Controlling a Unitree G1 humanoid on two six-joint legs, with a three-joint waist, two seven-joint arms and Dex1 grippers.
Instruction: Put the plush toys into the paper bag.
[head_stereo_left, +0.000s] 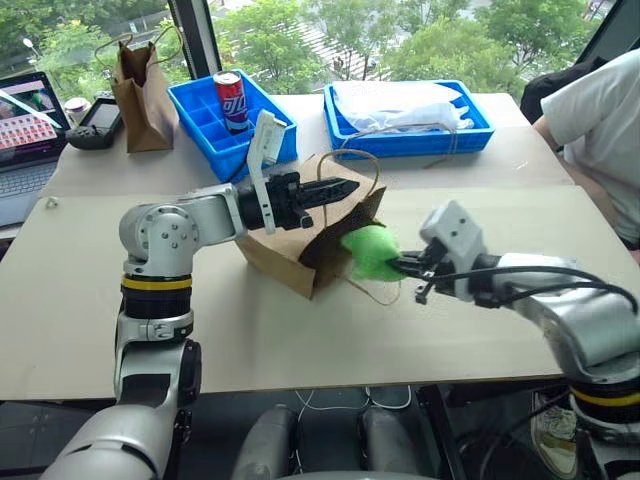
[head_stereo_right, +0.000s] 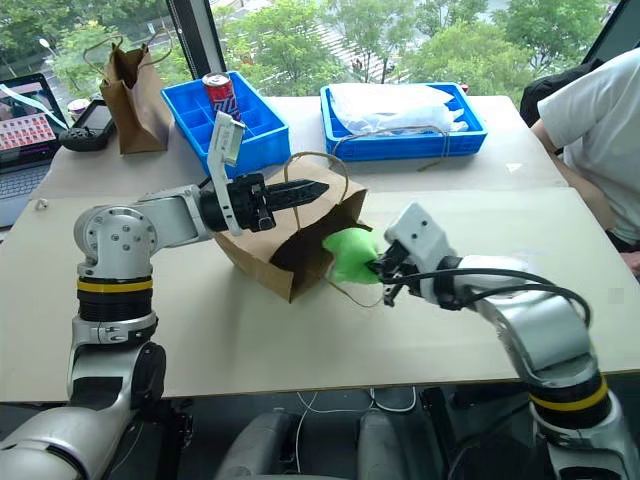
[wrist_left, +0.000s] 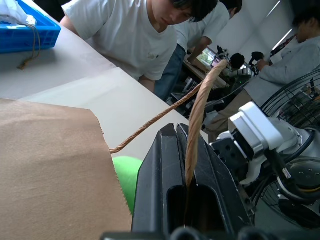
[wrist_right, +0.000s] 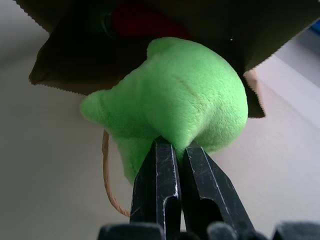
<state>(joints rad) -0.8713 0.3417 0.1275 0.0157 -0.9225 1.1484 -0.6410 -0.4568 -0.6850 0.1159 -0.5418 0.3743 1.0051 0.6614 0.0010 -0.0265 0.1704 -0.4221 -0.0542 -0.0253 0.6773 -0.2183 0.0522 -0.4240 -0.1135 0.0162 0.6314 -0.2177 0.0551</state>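
A: Item one, the right gripper (head_stereo_left: 408, 266)?

B: Jaws closed, pinching a fold of the green plush toy (head_stereo_left: 370, 250). The toy hangs just at the mouth of the paper bag (head_stereo_left: 290, 255), not yet inside.

A: Item two, the left gripper (head_stereo_left: 345, 187)?

B: Fingers pressed together on the bag's cord handle (wrist_left: 197, 125), pointing level across the table. It holds the upper side of the bag's mouth up.

A: The bag itself?

B: Wide, brown, lying on its side near the middle of the table (head_stereo_left: 300, 330), mouth turned toward the right gripper. A second cord handle (head_stereo_left: 385, 295) trails on the table below the green toy.

A: Contents?

B: The right wrist view shows the red plush toy (wrist_right: 145, 22) deep in the bag's shadow, with something dark green beside it.

A: Farther out?

B: Toward the far edge: a blue divided bin (head_stereo_left: 225, 125) with a drink can (head_stereo_left: 232, 100) standing in one compartment, and a blue tray (head_stereo_left: 410, 135) holding white wrapped material. Near the far left corner stands a narrow brown bag (head_stereo_left: 140, 95), upright, with a black handheld device (head_stereo_left: 97, 122) just beside it.

A: Off the table?

B: A laptop (head_stereo_left: 25, 130) at the left edge, open. A person in a white shirt (head_stereo_left: 600, 130) sits at the right edge.
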